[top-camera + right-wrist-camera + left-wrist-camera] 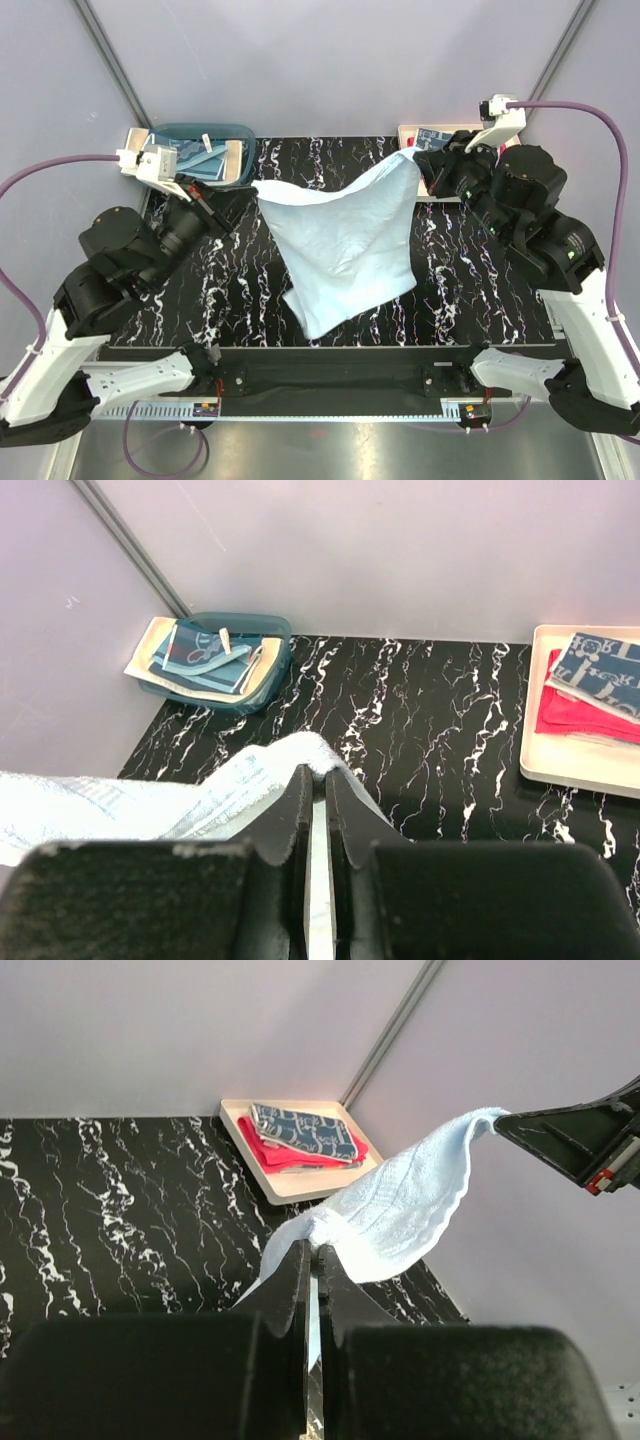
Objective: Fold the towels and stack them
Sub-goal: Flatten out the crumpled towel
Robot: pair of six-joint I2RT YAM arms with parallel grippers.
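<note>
A plain light blue towel (345, 245) hangs spread between my two grippers above the black marbled table, and its lower end rests on the table. My left gripper (240, 198) is shut on its left corner, seen close in the left wrist view (318, 1250). My right gripper (420, 162) is shut on the opposite corner, seen close in the right wrist view (318, 772). A folded patterned blue towel (300, 1130) lies on a folded red-pink towel (262, 1147) in the cream tray (290, 1188). More patterned towels (205, 652) lie in the teal basket (270, 660).
The teal basket (243, 135) stands at the back left corner. The cream tray (408, 132) stands at the back right, partly hidden behind my right arm. Grey walls close the back and sides. The arm bases sit along the near edge.
</note>
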